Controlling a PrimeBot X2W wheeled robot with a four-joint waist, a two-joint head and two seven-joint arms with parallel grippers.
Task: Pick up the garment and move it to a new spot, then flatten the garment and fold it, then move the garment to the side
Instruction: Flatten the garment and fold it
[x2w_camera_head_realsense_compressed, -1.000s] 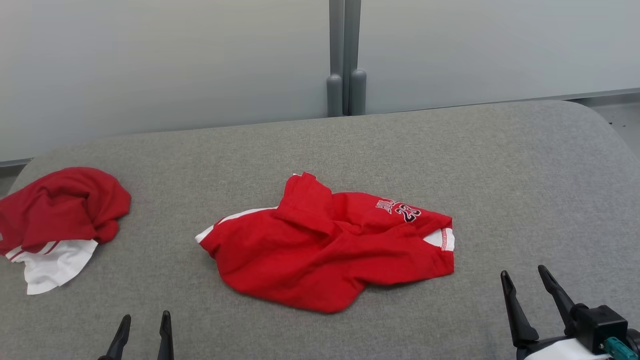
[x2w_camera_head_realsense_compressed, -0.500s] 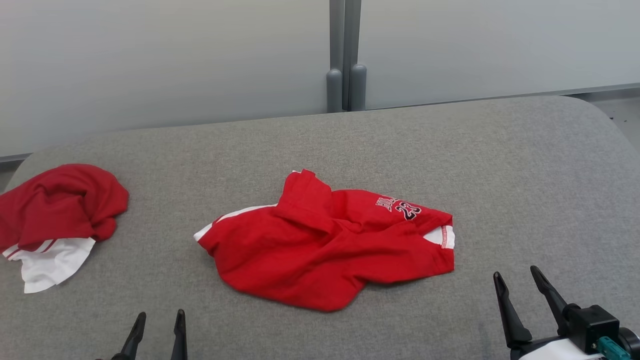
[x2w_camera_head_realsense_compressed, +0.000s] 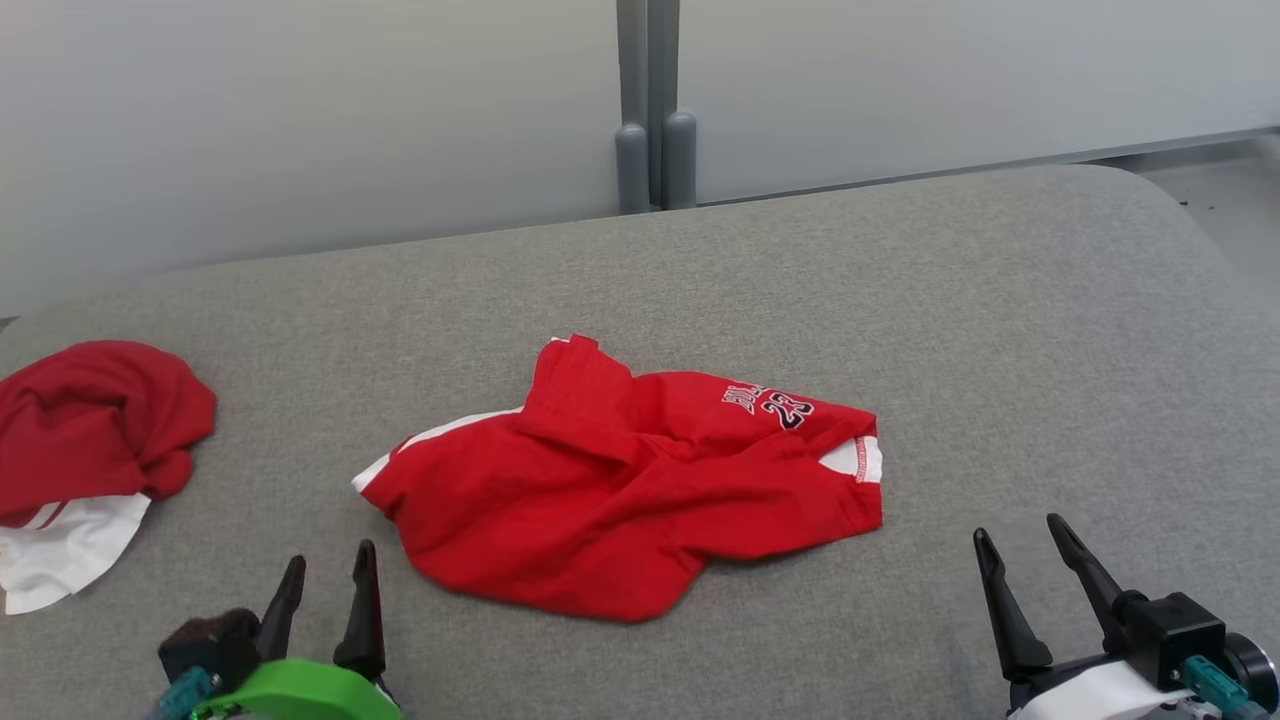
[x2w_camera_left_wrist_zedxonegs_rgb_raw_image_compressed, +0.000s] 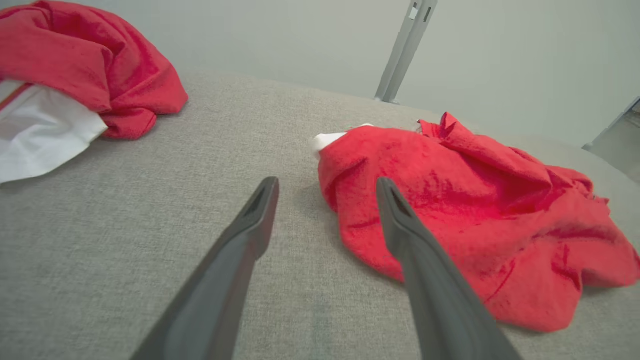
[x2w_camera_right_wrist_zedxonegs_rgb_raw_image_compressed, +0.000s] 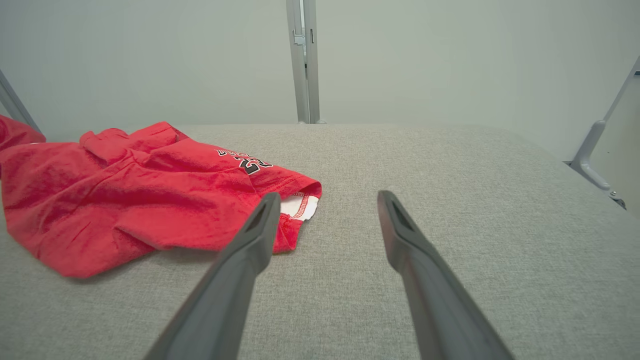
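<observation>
Red garment (x2w_camera_head_realsense_compressed: 620, 490): crumpled in a low heap near the middle of the grey padded table (x2w_camera_head_realsense_compressed: 1000, 330), flat on its top, held by nothing.
Markings: number print (x2w_camera_head_realsense_compressed: 785, 408) on the far right part; white hem lining (x2w_camera_head_realsense_compressed: 860, 460) showing at the right corner; white trim (x2w_camera_head_realsense_compressed: 440, 438) along the left edge.
Second heap (x2w_camera_head_realsense_compressed: 90, 430): red and white, at the far left of the table, well apart from the central one.
Left gripper (x2w_camera_head_realsense_compressed: 331, 554): fingers spread wide, empty, just short of the garment's near-left corner; in the left wrist view, aimed at that corner, one finger overlapping the red edge, contact impossible to judge.
Right gripper (x2w_camera_head_realsense_compressed: 1017, 528): fingers spread wide, empty, over bare table near the garment's right corner, apart from it.
Handling, as a judgement: probably light, soft and limp; no stiffness to keep a shape; likely to sag and drape once lifted, and to drag on the rough table cloth rather than slide.
Fragility: none apparent; little risk beyond bunching.
Where to take hold: likely best at two edges at once, the left corner by the white trim and the right corner by the hem, pinching a clear edge rather than the thick middle.
Caution: folds stacked in the middle, so a pinch there likely to gather several layers into a lump.
</observation>
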